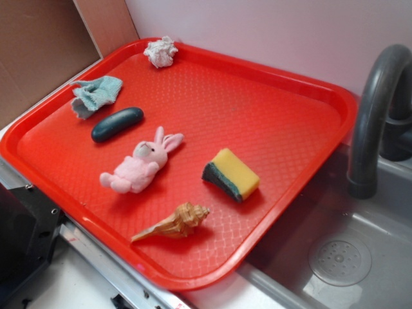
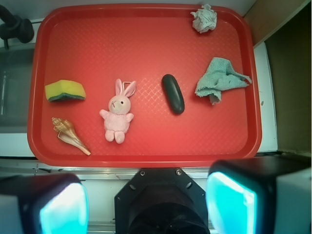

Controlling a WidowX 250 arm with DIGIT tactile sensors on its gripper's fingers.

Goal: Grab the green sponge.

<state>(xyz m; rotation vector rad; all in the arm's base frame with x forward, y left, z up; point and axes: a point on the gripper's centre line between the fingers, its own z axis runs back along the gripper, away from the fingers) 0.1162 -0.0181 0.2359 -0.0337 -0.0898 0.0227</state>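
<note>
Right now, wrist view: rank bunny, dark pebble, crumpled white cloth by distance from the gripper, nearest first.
Gripper sits at the bottom edge, jaws apart.
1. Pink bunny, just left of centre, nearest.
2. Dark pebble, right of centre, a bit farther up.
3. Crumpled white cloth, far top-right corner, farthest.

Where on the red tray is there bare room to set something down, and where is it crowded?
The biggest free patch on the red tray runs between the green sponge and the crumpled paper, above the pink bunny. Crowded: the near band with the seashell, bunny, dark pebble and teal cloth.
</note>
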